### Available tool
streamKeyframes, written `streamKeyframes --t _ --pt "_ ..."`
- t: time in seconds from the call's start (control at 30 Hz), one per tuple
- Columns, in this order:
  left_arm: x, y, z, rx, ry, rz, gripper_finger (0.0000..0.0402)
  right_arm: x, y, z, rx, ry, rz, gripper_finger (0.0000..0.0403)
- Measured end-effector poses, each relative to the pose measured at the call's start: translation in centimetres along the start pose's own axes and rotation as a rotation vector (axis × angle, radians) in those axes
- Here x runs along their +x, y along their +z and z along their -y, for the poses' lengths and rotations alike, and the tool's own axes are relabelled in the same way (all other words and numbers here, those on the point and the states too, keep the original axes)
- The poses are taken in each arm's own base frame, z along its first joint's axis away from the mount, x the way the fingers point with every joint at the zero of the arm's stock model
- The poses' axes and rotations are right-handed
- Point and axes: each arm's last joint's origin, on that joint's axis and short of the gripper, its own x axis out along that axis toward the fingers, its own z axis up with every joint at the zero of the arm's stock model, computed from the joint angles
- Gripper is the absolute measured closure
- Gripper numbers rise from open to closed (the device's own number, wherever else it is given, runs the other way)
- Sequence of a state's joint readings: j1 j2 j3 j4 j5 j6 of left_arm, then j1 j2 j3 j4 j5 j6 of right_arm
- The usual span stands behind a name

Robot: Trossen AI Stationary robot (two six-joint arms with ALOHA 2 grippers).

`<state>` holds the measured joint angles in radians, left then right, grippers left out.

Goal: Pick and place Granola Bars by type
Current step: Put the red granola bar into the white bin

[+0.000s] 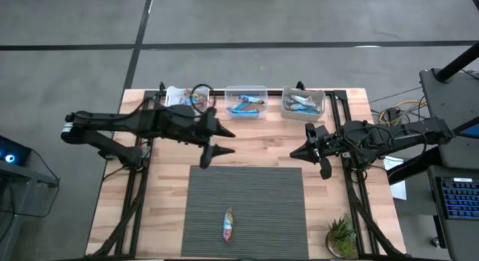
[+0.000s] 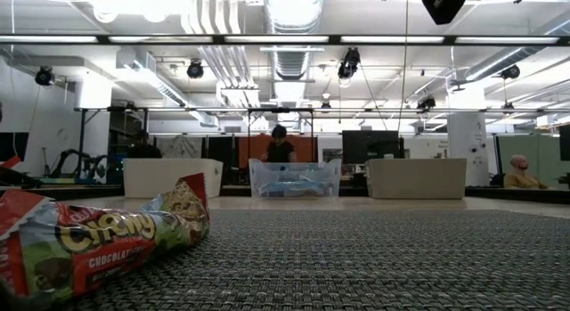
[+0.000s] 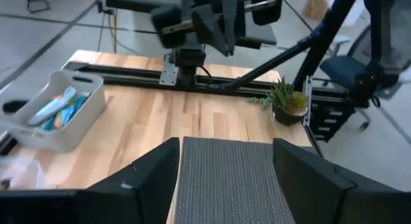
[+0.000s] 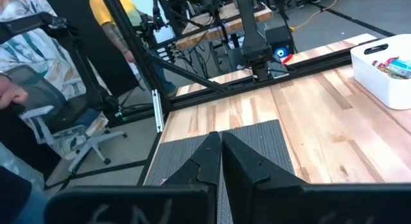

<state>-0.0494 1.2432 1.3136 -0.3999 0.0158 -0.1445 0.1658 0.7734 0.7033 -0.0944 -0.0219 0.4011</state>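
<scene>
Left gripper [image 1: 215, 141] we find wide open, empty; right gripper [image 1: 301, 151] closed, empty. Between: mat [image 1: 247, 186], one granola bar [image 1: 228, 224].

Left arm: extended from 9 o'clock toward table centre, wrist level. Left gripper [image 1: 217, 141] moving at roughly 11 o'clock of centre, raised off the surface, fingers [image 3: 144, 176] spread wide with nothing between them. Right arm: extended from 3 o'clock toward centre, wrist level. Right gripper [image 1: 293, 153] parked at roughly 2 o'clock of centre, raised off the surface, fingers [image 4: 204, 161] pressed together, nothing gripped. Grippers pointed toward each other, well apart.
</scene>
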Motion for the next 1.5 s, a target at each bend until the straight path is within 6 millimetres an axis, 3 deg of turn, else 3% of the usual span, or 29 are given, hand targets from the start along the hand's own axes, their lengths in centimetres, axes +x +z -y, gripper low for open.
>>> streamKeyframes --t 0.2,0.53,1.07,1.5 --pt "2.2 1.0 1.0 0.085 -0.117 -0.025 0.0168 0.0 0.0 0.0 0.001 -0.002 -0.004 0.0394" --pt "4.2 0.4 5.2 0.275 -0.293 -0.212 0.0168 0.0 0.0 0.0 0.01 -0.002 -0.005 0.0394" --pt "7.1 -4.4 10.4 0.664 -0.494 -0.378 0.0168 0.0 -0.2 0.1 0.042 -0.012 -0.027 0.0394" --pt "11.3 -9.5 12.5 0.974 -0.568 -0.532 0.0167 0.0 -0.2 0.1 0.068 -0.016 -0.025 0.0394"
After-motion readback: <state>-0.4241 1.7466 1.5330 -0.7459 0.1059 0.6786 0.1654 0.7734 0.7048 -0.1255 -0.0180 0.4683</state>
